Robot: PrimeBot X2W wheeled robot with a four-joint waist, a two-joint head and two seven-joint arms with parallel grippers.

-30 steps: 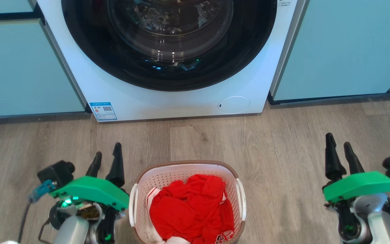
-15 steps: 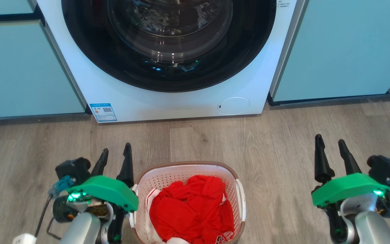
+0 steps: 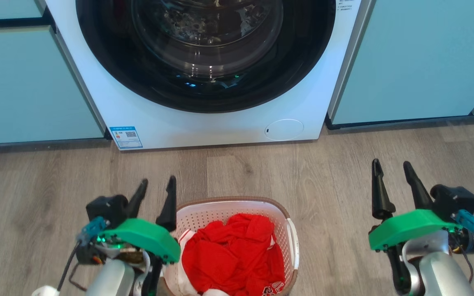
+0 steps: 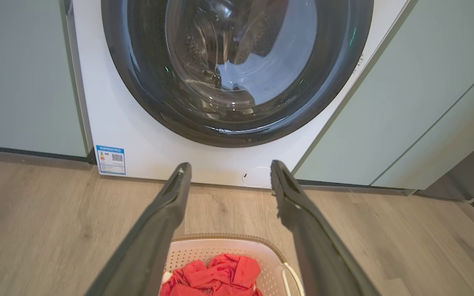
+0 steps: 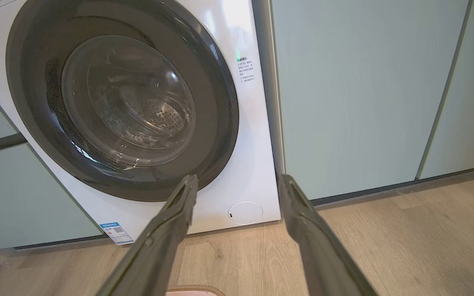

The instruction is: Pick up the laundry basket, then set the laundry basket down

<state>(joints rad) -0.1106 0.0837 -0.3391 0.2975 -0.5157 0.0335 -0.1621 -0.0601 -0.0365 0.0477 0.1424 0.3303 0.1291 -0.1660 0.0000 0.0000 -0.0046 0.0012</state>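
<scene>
A: On the floor (image 3: pixel 323 176) before the washer (image 3: pixel 220 127), what stands at centre?

B: The basket (image 3: pixel 220 213), upright, with white perforated walls and a brown rim; red clothes (image 3: pixel 233 255) are heaped inside. Its right handle (image 3: pixel 293 242) shows; its left side is covered by the left arm's green housing (image 3: pixel 146 238).

A: State and place of the left gripper (image 3: pixel 158 179)?

B: Jaws spread, nothing between them. In the head view it sits at the basket's far left corner, its inner finger crossing the rim line; whether it touches cannot be told. In the left wrist view the two fingers frame the basket's far rim and the clothes, tips toward the washer's base.

A: And the right gripper (image 3: pixel 390 162)?

B: Jaws likewise spread and empty. It hangs over bare floor, well apart from the basket on its right side, fingers pointing toward the cabinets (image 3: pixel 418 61). In the right wrist view a sliver of brown rim shows at the bottom edge.

A: Marks on the washer?

B: A dark-ringed round glass door; a blue label (image 3: pixel 126 137) at lower left; a round white cap (image 3: pixel 284 128) at lower right.
</scene>
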